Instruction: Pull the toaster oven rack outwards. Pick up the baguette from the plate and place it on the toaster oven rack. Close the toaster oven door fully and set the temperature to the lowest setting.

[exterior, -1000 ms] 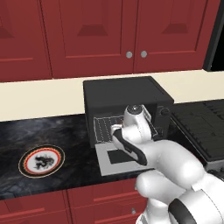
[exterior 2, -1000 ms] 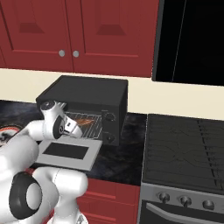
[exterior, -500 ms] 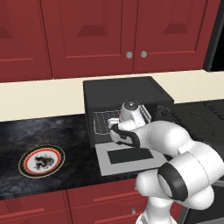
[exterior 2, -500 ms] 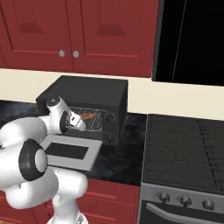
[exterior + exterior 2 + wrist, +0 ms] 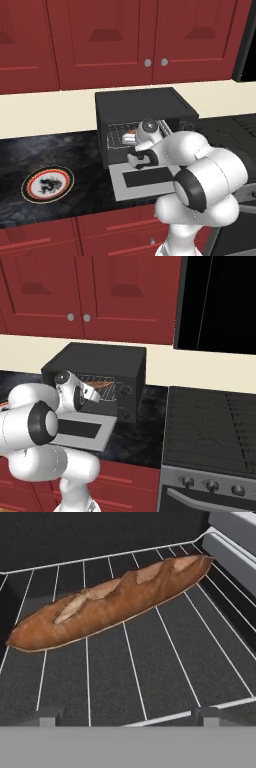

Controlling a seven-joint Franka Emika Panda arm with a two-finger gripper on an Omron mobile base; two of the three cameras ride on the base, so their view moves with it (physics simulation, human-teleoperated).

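The baguette lies diagonally on the toaster oven rack, free of the fingers. My gripper is open, its two tips low in the hand view, just short of the rack's front wire, with nothing between them. From the base views my hand sits at the mouth of the black toaster oven, above the toaster oven door, which lies folded down flat. A sliver of the baguette shows inside the cavity. The plate sits bare on the dark counter to the left.
The oven's control knobs are on its right panel. A black stovetop lies right of the oven. Red cabinets hang above the cream backsplash. My own white arm crowds the space in front of the door.
My hand has stayed at the oven mouth while the elbow folded up closer behind it. The baguette rests on the rack throughout.
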